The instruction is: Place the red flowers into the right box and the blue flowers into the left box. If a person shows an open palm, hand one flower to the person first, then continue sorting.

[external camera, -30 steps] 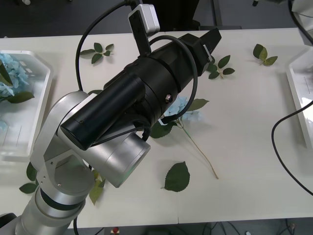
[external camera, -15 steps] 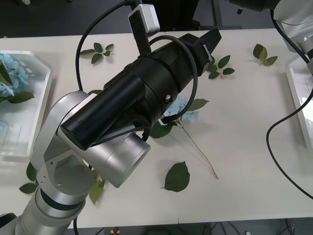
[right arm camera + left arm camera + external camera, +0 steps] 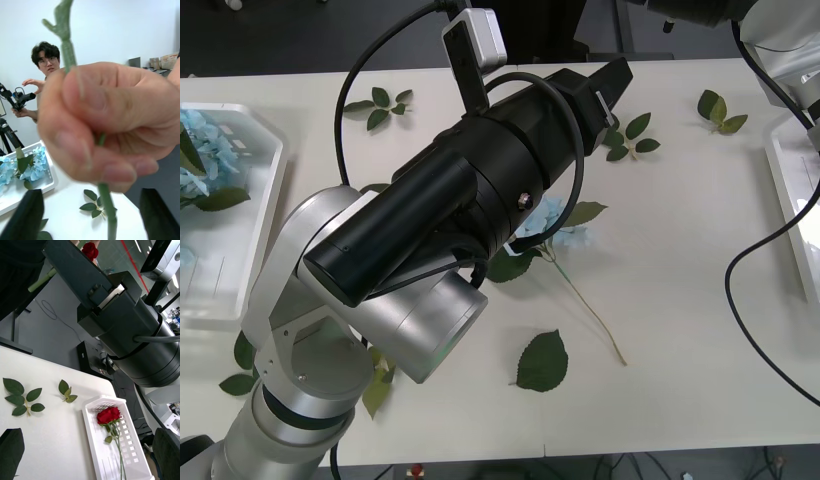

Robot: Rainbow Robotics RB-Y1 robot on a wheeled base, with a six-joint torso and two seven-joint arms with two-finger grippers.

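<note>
Right claw (image 3: 92,212): fingers apart, clamped on nothing. A person's hand (image 3: 108,127) is fisted round the green stem (image 3: 106,206), which runs down between the open fingers. From the left wrist view its red rose (image 3: 90,249) sits high above the surface (image 3: 680,330), beyond the right arm.

Left claw (image 3: 88,444): also apart, empty, hanging over mid-surface. One blue flower (image 3: 552,222) lies on the surface right under that arm, half hidden by it. Loose leaf sprigs (image 3: 627,138) lie near.

Further out: right box (image 3: 90,420) holds two red roses (image 3: 108,415); left box (image 3: 265,215) holds blue flowers (image 3: 198,150).

Risks, my read:
- right arm backs off crooked, so a finger clips the stem and yanks it from the hand
- the right arm's cable (image 3: 740,300) loops low beside the right box and could snag its rim
- left arm drops blind onto the hidden blue flower and crushes or shoves it
</note>
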